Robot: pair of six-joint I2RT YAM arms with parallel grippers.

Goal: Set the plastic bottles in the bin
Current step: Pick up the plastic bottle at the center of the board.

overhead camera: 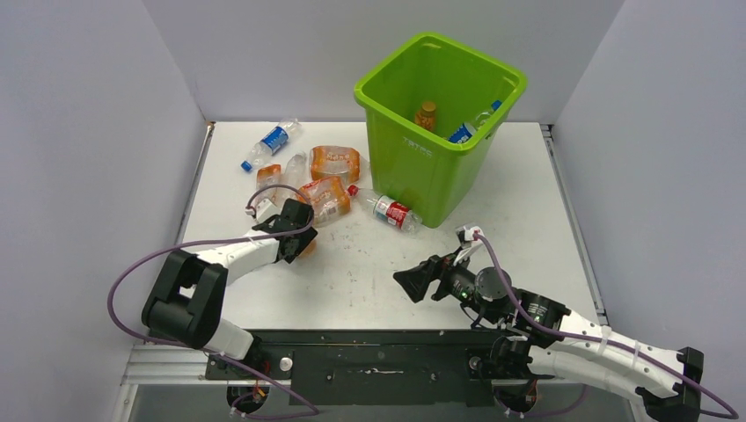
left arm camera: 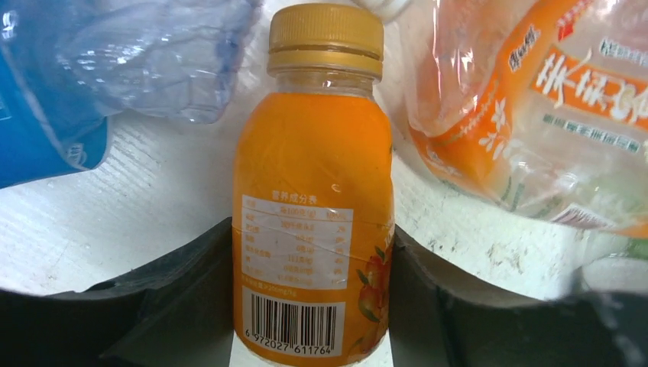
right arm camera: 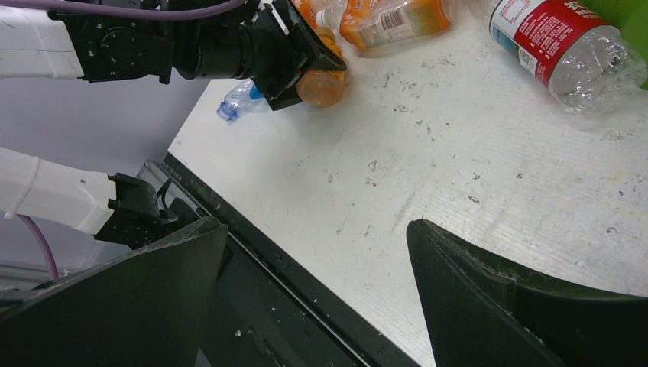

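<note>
Glossy plastic bin [overhead camera: 420, 154], scuffed matt table [overhead camera: 369, 272]

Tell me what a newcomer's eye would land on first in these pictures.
The lime-green bin stands tall at the far side of the table, with a few bottles inside it. In the left wrist view, a small orange bottle with a gold cap fills the frame between the jaws of the left gripper. More crushed bottles lie scattered left of the bin, and the right gripper hangs open and empty.
</note>
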